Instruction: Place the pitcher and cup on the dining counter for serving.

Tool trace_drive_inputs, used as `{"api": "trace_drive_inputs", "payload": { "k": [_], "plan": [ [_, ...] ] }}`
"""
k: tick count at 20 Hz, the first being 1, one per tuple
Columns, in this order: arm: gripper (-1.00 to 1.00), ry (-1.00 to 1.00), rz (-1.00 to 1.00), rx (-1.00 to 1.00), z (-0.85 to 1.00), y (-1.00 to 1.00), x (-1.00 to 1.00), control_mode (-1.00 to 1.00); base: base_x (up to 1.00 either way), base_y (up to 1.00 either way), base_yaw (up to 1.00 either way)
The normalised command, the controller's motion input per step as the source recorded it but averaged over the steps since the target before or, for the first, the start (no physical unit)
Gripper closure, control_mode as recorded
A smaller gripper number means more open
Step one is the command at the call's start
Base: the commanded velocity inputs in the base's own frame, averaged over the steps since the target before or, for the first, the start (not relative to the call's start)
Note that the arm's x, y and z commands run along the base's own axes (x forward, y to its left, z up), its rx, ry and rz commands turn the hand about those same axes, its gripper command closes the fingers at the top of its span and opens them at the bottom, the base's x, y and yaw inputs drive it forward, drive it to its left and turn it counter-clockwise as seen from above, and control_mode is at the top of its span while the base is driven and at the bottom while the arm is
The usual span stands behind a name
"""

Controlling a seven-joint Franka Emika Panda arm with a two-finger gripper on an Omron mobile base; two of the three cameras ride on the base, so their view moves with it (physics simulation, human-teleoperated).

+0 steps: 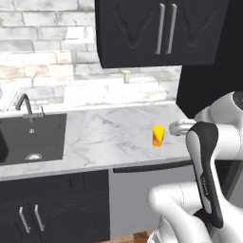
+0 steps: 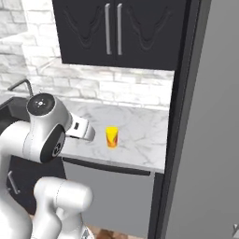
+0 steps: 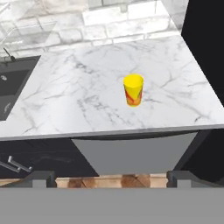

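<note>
The cup (image 1: pixel 158 135) (image 2: pixel 111 137) (image 3: pixel 133 89), a small yellow tumbler with red-orange markings, stands upright on the marble counter (image 3: pixel 78 100) that holds the black sink, near its right end. My gripper (image 3: pixel 111 179) is open, its fingertips (image 3: pixel 41 177) spread wide with nothing between them. It hangs in front of the counter's front edge, well short of the cup and pointing toward it. The pitcher and the dining counter are out of view.
A black sink (image 1: pixel 31 137) with a faucet (image 1: pixel 23 102) takes the counter's left part. Black upper cabinets (image 1: pixel 161 31) hang over the counter. A tall dark unit (image 2: pixel 205 116) closes off the right end. A grey appliance front (image 3: pixel 131 155) sits under the cup's stretch of counter.
</note>
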Motion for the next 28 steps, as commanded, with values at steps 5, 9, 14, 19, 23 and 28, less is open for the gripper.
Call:
{"api": "trace_drive_inputs", "payload": {
  "k": [5,9,14,19,23,28],
  "plan": [
    [-1.0,0.0,0.0,0.0,0.0,0.0,0.0,1.0,0.29,-0.41,-0.03],
    [-1.0,0.0,0.0,0.0,0.0,0.0,0.0,1.0,0.39,-0.35,-0.04],
    [-1.0,0.0,0.0,0.0,0.0,0.0,0.0,1.0,0.6,-0.1,-0.04],
    [-1.0,0.09,-0.01,0.0,0.0,0.0,0.2,-1.0,0.35,0.0,-0.03],
    [-1.0,0.26,0.0,0.0,-0.08,0.0,0.28,-1.0,0.0,0.0,0.0],
    [-1.0,0.26,0.0,-0.02,-0.29,0.2,0.04,-1.0,0.0,0.0,0.0]
  ]
}}
